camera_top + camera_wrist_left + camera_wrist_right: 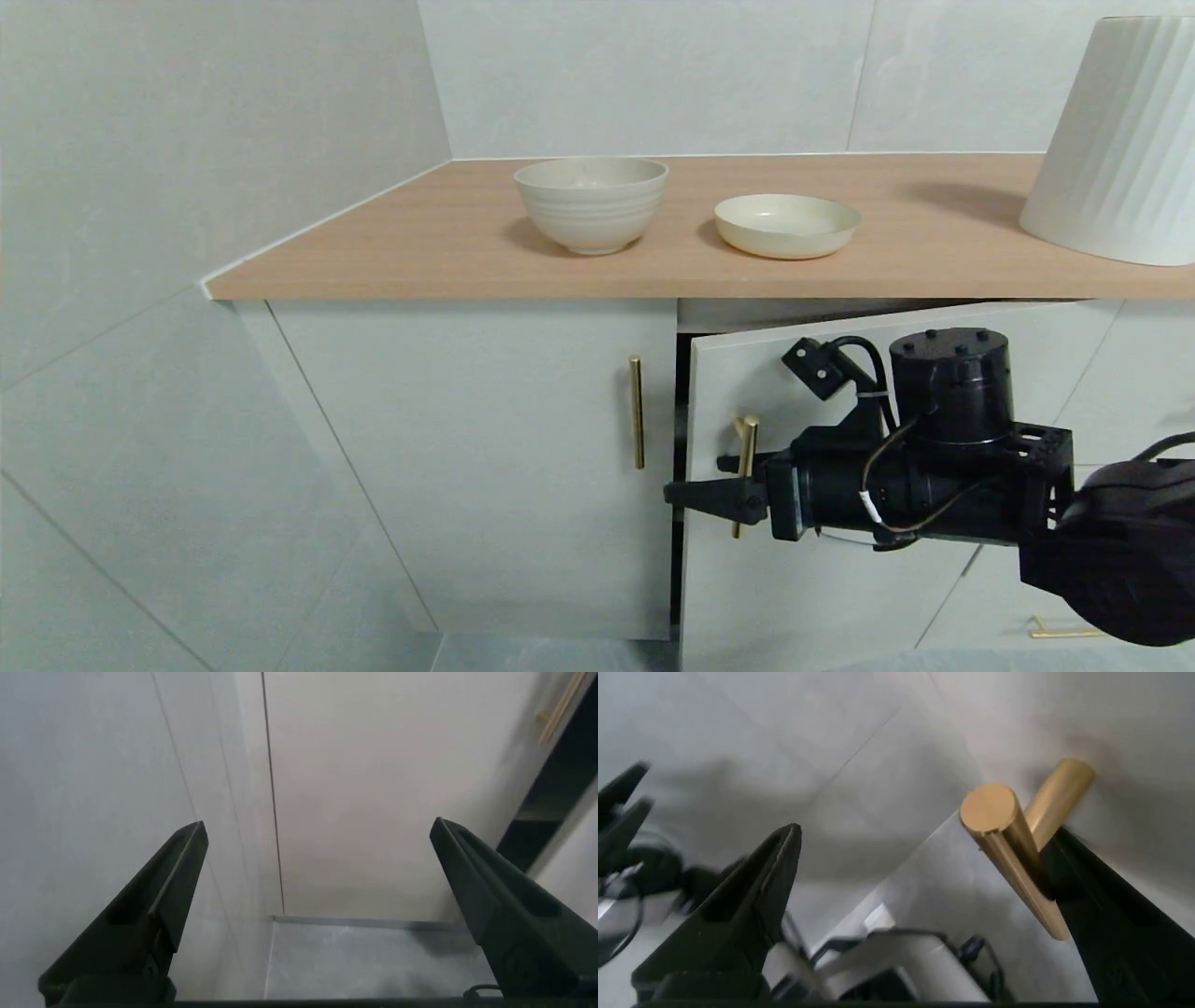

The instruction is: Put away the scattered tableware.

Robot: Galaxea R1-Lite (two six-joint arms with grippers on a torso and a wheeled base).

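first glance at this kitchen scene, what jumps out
The black right gripper is at the brass handle of a cabinet door that stands ajar, with the handle between its open fingers. Above, a deep bowl and a shallow dish sit apart on the wooden counter. A tall white ribbed shade stands at the counter's right end.

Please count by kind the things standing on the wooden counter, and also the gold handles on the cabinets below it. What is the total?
Deep bowl: 1
Shallow dish: 1
White ribbed shade: 1
Gold handles: 3
Total: 6
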